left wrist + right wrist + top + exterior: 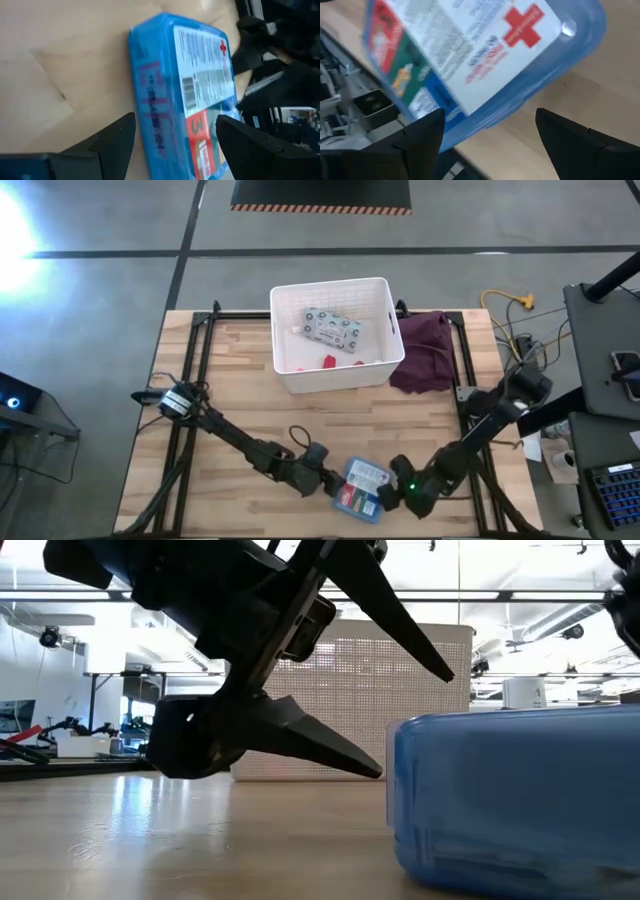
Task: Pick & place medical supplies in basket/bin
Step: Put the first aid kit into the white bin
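The flat blue first-aid box (362, 488) with a red-white label lies flat near the table's near edge. It also shows in the low view (520, 800). My left gripper (330, 478) is open at the box's left end, rolled on its side. One finger (117, 137) is low by the box's side wall (150, 100) and the other (245, 137) is over the label. My right gripper (390, 498) is open at the box's right end, and the box (480, 55) lies just ahead of its fingers. The white tub (330, 285) stands at the far middle and holds a grey-green packet (332, 330) and small red items (328, 361).
A dark purple cloth (425, 350) lies right of the tub, at the table's far right. Black frame rails (195, 370) run along the table's left and right sides. Bare wood (330, 420) lies between the tub and the box.
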Controlling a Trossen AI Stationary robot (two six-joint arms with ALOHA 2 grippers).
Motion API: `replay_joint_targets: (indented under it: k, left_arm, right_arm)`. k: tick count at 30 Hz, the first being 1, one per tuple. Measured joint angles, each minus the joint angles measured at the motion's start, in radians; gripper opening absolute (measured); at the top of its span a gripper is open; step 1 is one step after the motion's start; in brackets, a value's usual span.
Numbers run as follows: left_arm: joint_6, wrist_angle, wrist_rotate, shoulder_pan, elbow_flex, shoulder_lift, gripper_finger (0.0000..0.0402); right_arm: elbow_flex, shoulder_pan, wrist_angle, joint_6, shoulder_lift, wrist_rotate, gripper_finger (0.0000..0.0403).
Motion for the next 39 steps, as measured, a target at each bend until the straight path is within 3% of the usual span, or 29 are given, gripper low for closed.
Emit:
replay_joint_targets:
  k: [10, 21, 27, 39]
  left_arm:
    - [0.0, -0.006, 0.03, 0.0, -0.002, 0.014, 0.0255]
    - [-0.01, -0.01, 0.031, -0.001, -0.005, 0.013, 0.0255]
    - [0.001, 0.029, 0.058, -0.002, -0.002, 0.014, 0.0255]
    - [0.027, 0.024, 0.042, -0.002, -0.003, 0.014, 0.0255]
  right_arm:
    - [-0.002, -0.028, 0.197, -0.105, 0.09, 0.102, 0.0302]
    - [0.019, -0.08, 0.136, -0.238, -0.018, 0.161, 0.0302]
    - [0.02, -0.11, 0.141, -0.233, -0.024, 0.289, 0.0302]
    - [0.02, -0.18, 0.185, -0.384, -0.024, 0.124, 0.0298]
